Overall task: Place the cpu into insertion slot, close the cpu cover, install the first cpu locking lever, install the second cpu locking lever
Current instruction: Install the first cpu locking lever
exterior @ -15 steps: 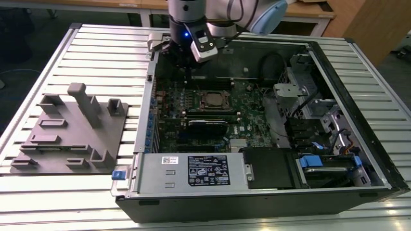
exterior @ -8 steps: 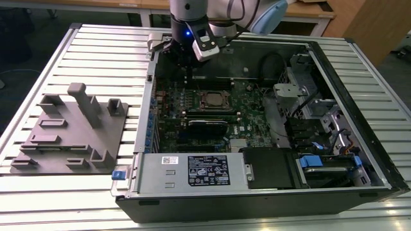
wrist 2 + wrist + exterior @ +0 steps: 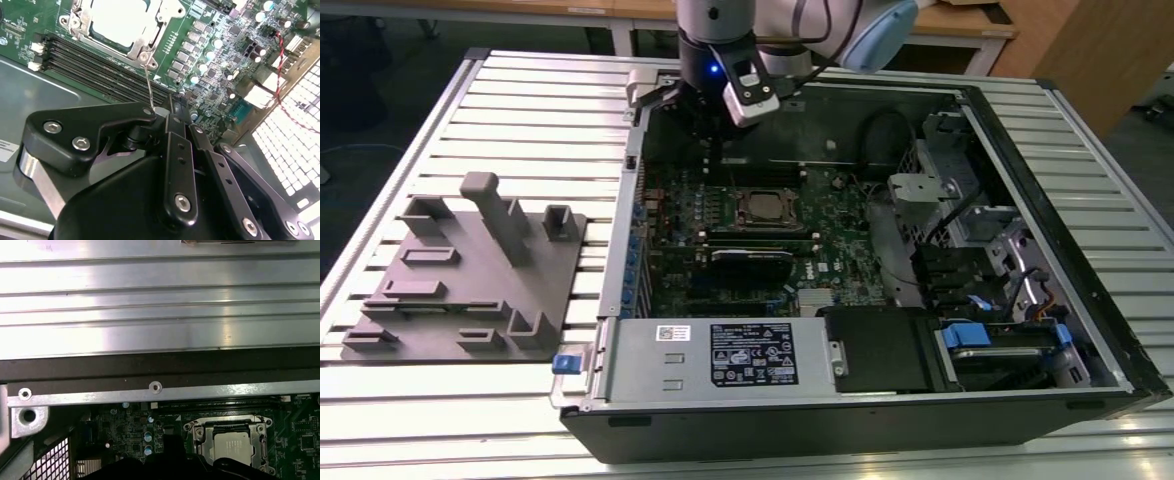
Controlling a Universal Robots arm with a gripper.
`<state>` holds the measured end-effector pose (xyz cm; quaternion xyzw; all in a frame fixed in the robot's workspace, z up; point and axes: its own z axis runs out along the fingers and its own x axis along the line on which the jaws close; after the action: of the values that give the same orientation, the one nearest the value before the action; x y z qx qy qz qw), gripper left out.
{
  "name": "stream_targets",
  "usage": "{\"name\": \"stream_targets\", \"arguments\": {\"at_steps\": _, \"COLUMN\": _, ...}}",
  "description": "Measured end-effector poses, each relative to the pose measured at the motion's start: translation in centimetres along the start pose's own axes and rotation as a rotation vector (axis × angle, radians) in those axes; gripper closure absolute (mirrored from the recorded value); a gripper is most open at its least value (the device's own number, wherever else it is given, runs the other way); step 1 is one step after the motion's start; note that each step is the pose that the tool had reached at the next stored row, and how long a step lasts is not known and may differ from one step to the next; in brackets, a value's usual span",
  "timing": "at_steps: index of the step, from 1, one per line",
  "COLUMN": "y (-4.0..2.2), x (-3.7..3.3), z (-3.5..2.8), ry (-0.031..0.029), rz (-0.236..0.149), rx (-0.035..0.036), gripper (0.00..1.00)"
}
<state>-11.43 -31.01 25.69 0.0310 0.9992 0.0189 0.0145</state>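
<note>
The cpu (image 3: 117, 20) lies pale and flat in the insertion slot (image 3: 192, 429) on the green board. The silver cpu cover (image 3: 227, 421) lies down around it as a frame. One thin wire locking lever (image 3: 148, 85) rises from the socket corner, and its free end meets the tip of my gripper (image 3: 172, 102), which looks shut, black linkages drawn together. In the exterior view my gripper (image 3: 707, 135) hangs inside the open case just behind the cpu (image 3: 766, 208), on the side of the socket towards the exterior view's left.
Long black memory slots (image 3: 100, 65) run beside the socket. The case wall (image 3: 150, 390) and slatted table (image 3: 520, 120) lie behind. A grey fixture (image 3: 467, 280) sits at the exterior view's left, a power supply (image 3: 720, 355) in front, and drive bays (image 3: 987, 260) to the right.
</note>
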Motion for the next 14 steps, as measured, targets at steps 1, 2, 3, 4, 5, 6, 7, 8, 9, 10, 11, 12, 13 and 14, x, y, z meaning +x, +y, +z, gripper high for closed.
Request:
{"name": "stream_targets", "arguments": {"at_steps": 1, "y": 0.02, "x": -0.07, "z": 0.00, "ry": 0.0000, "rz": 0.000, "rx": 0.0000, "gripper": 0.89}}
{"name": "stream_targets", "arguments": {"at_steps": 2, "y": 0.04, "x": -0.14, "z": 0.01, "ry": 0.0000, "rz": 0.000, "rx": 0.0000, "gripper": 0.89}}
{"name": "stream_targets", "arguments": {"at_steps": 3, "y": 0.06, "x": -0.21, "z": 0.01, "ry": 0.0000, "rz": 0.000, "rx": 0.0000, "gripper": 0.89}}
{"name": "stream_targets", "arguments": {"at_steps": 4, "y": 0.08, "x": -0.30, "z": 0.01, "ry": 0.0000, "rz": 0.000, "rx": 0.0000, "gripper": 0.89}}
{"name": "stream_targets", "arguments": {"at_steps": 5, "y": 0.10, "x": -0.42, "z": 0.02, "ry": -0.0001, "rz": 0.000, "rx": 0.0000, "gripper": 0.89}}
{"name": "stream_targets", "arguments": {"at_steps": 6, "y": 0.10, "x": -0.45, "z": 0.01, "ry": 0.0001, "rz": 0.000, "rx": 0.0001, "gripper": 0.89}}
{"name": "stream_targets", "arguments": {"at_steps": 7, "y": 0.10, "x": -0.47, "z": 0.01, "ry": 0.0000, "rz": 0.000, "rx": 0.0000, "gripper": 0.89}}
{"name": "stream_targets", "arguments": {"at_steps": 8, "y": 0.10, "x": -0.48, "z": 0.02, "ry": -0.0001, "rz": 0.000, "rx": -0.0001, "gripper": 0.89}}
{"name": "stream_targets", "arguments": {"at_steps": 9, "y": 0.10, "x": -0.50, "z": 0.02, "ry": 0.0000, "rz": 0.000, "rx": 0.0000, "gripper": 0.89}}
{"name": "stream_targets", "arguments": {"at_steps": 10, "y": 0.10, "x": -0.50, "z": 0.02, "ry": 0.0000, "rz": 0.000, "rx": 0.0000, "gripper": 0.89}}
{"name": "stream_targets", "arguments": {"at_steps": 11, "y": 0.10, "x": -0.51, "z": 0.02, "ry": 0.0000, "rz": 0.000, "rx": -0.0001, "gripper": 0.89}}
{"name": "stream_targets", "arguments": {"at_steps": 12, "y": 0.10, "x": -0.52, "z": 0.02, "ry": -0.0001, "rz": 0.000, "rx": -0.0004, "gripper": 0.89}}
{"name": "stream_targets", "arguments": {"at_steps": 13, "y": 0.11, "x": -0.55, "z": 0.02, "ry": 0.0000, "rz": 0.000, "rx": -0.0005, "gripper": 0.89}}
{"name": "stream_targets", "arguments": {"at_steps": 14, "y": 0.11, "x": -0.60, "z": 0.02, "ry": 0.0001, "rz": 0.000, "rx": -0.0004, "gripper": 0.89}}
